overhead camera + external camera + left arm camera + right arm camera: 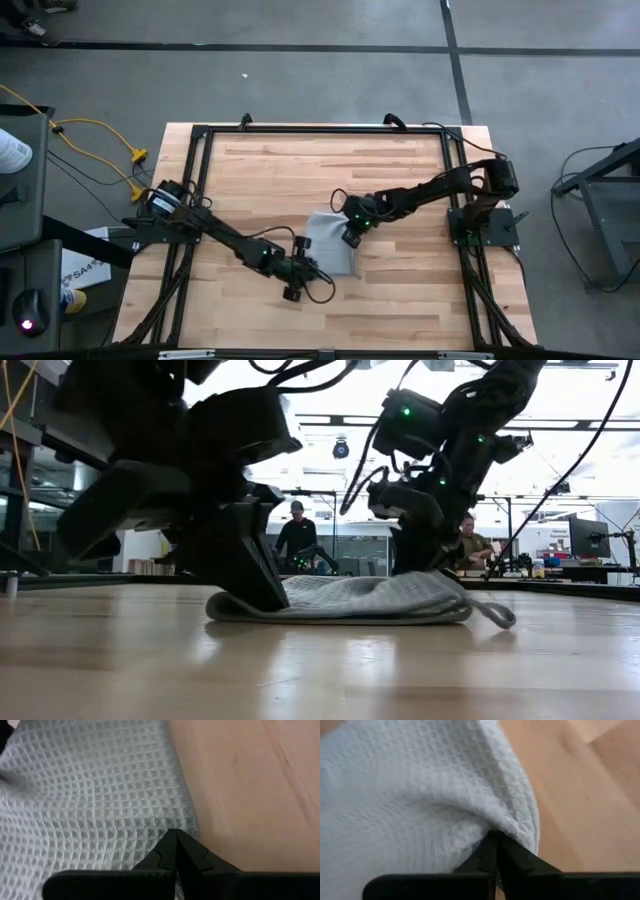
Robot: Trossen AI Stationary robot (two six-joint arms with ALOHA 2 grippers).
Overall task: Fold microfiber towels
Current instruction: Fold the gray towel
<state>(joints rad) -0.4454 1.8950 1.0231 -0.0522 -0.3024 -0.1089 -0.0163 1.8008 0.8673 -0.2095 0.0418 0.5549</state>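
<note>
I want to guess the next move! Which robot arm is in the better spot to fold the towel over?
Probably the right. Both grippers are shut on the towel, but the right gripper pinches a raised, bunched edge, ready to carry over. The left gripper pins its edge flat against the table, so it looks better suited to anchoring.

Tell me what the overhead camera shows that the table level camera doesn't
Only the high view shows the whole wooden table, its black frame, the yellow cables on the floor, and how each arm reaches in: left gripper at the towel's near left edge, right gripper at its far edge. Only the low view shows the towel lying low and bunched, a loose corner trailing off, plus two people in the room behind. Both show the grey towel with both grippers, fingers shut, down on it.
</note>
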